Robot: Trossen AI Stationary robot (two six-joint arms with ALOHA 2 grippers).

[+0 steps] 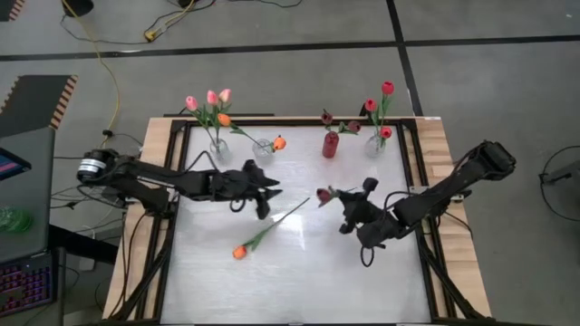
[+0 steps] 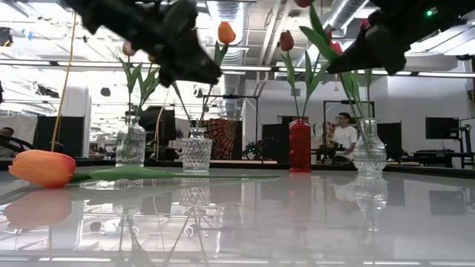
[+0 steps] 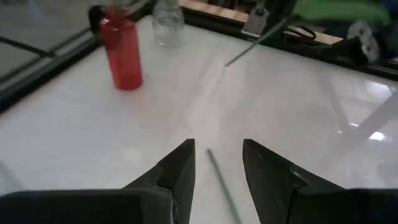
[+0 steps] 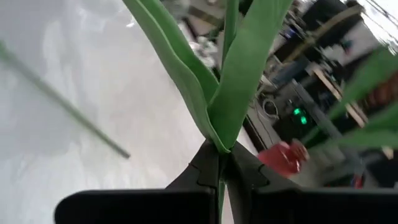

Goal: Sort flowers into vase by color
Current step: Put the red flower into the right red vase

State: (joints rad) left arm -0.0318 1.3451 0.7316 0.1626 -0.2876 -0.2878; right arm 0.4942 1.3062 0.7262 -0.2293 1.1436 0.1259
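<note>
- High view: I see an orange tulip (image 1: 241, 252) lying flat mid-table, thin green stem running up toward the left gripper (image 1: 264, 201).
- Left gripper jaws partly apart above that stem's end, nothing clamped.
- Right gripper (image 1: 346, 214) pinched tight on a maroon tulip (image 1: 324, 195), broad green leaves.
- Other tulips stand in back-edge vases (image 1: 330, 144).

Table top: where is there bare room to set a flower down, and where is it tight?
Free: the near half of the table, below the orange tulip lying mid-table, and the strip behind the right gripper. Crowded: the far edge, with two clear vases, the red vase and a third clear vase, and the centre between the left gripper and the right.
</note>
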